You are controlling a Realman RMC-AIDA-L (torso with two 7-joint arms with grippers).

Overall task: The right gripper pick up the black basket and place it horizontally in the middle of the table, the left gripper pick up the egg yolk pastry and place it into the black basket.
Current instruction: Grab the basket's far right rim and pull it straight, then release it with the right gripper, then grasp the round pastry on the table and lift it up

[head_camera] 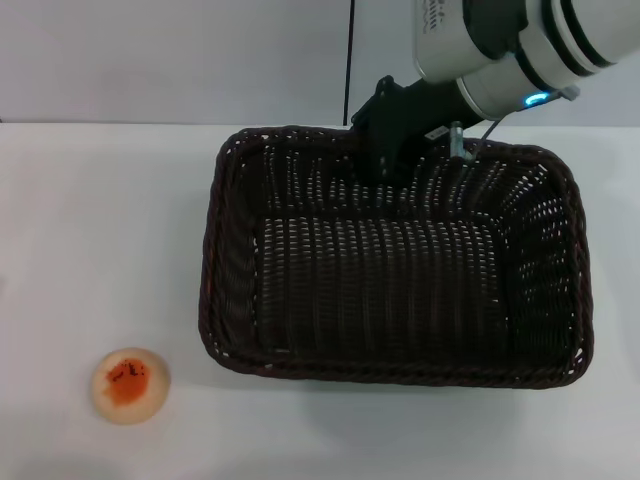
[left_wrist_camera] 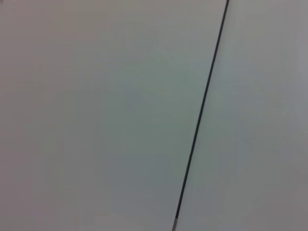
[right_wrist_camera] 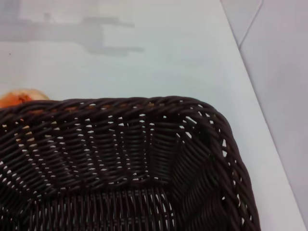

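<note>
The black basket point(head_camera: 400, 372) lies lengthwise across the middle and right of the white table point(head_camera: 100, 220), with nothing inside it. My right gripper point(head_camera: 385, 165) is at the middle of the basket's far rim, black against the dark wicker there. The egg yolk pastry point(head_camera: 129, 384) sits on the table at the front left, apart from the basket. The right wrist view looks into a corner of the basket point(right_wrist_camera: 120, 103) and shows the pastry point(right_wrist_camera: 18, 96) just beyond the rim. My left gripper is out of view; its wrist view shows only a plain wall.
The table's far edge meets a pale wall with a thin black vertical line point(head_camera: 350, 60). Bare tabletop lies to the left of the basket and around the pastry. The table's far edge point(right_wrist_camera: 250, 86) shows in the right wrist view.
</note>
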